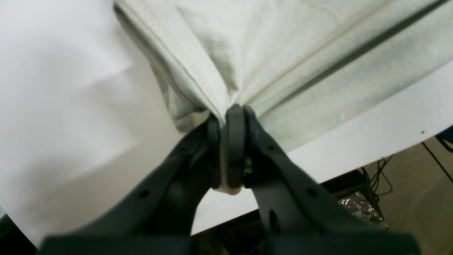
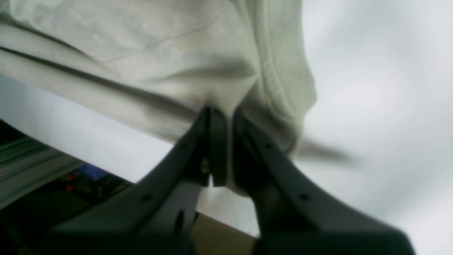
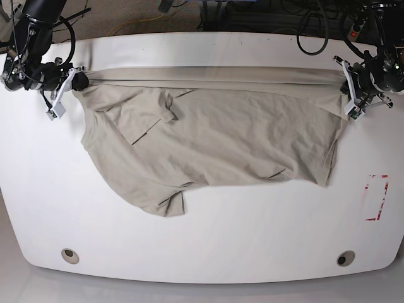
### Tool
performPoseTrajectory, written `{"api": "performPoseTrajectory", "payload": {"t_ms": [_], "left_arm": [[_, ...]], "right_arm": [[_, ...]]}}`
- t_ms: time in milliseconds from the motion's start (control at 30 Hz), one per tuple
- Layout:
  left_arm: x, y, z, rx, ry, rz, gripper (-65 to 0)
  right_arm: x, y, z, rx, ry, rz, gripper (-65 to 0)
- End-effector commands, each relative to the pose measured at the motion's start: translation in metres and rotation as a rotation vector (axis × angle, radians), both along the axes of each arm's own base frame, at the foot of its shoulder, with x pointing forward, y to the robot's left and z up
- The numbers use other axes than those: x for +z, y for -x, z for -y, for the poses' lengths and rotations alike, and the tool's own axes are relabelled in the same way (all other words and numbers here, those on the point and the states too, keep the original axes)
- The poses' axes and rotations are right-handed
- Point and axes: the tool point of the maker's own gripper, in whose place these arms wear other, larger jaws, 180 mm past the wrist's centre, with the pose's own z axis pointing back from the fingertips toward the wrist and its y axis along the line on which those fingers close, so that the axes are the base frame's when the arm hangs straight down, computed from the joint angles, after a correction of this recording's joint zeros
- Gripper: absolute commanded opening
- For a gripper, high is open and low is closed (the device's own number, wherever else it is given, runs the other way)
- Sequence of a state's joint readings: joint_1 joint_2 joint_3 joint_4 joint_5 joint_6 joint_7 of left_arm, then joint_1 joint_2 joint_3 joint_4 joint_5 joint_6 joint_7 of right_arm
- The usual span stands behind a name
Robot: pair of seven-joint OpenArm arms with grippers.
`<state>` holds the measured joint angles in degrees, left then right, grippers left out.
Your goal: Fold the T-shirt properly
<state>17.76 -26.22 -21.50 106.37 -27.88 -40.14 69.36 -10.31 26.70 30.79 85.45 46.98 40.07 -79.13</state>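
The beige T-shirt (image 3: 208, 139) lies spread across the white table (image 3: 208, 233), its far edge pulled into a taut straight line between both grippers. My left gripper (image 3: 346, 81) is shut on the shirt's far right corner; in the left wrist view its fingers (image 1: 233, 141) pinch bunched fabric (image 1: 283, 53) by a hem. My right gripper (image 3: 77, 81) is shut on the far left corner; in the right wrist view its fingers (image 2: 217, 141) clamp gathered cloth (image 2: 159, 53). One sleeve (image 3: 167, 201) points toward the near edge, another lies folded on the shirt (image 3: 167, 104).
A red-and-white rectangular mark (image 3: 377, 197) lies on the table at the right. Two round holes (image 3: 71, 255) (image 3: 345, 258) sit near the front edge. Cables and equipment lie beyond the far edge (image 3: 265, 16). The table edge shows under the left wrist (image 1: 354, 166).
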Motion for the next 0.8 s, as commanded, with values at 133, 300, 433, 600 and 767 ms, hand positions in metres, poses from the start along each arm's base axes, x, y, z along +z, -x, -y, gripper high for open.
{"api": "performPoseTrajectory", "payload": {"t_ms": [133,300,433,600,767], "left_arm": [[0.029,-0.017,-0.009,0.005,-0.057,0.097,-65.0],[0.050,-0.057,0.011,0.031,0.003,0.229,-65.0],[0.072,-0.096,0.029,0.035,0.014,0.337,-65.0],[0.109,-0.141,0.049,0.020,-0.011,0.460,-65.0],[0.167,-0.181,0.046,0.077,-0.062,0.616,-65.0]], "right_arm": [[0.031,-0.032,0.010,0.021,0.063,0.112,-65.0],[0.057,-0.071,-0.004,0.031,0.071,0.238,-65.0],[0.081,-0.110,-0.007,0.013,0.085,0.338,-65.0],[0.126,-0.159,-0.002,-0.003,0.157,0.465,-65.0],[0.188,-0.207,0.001,0.028,0.266,0.592,-65.0]]}}
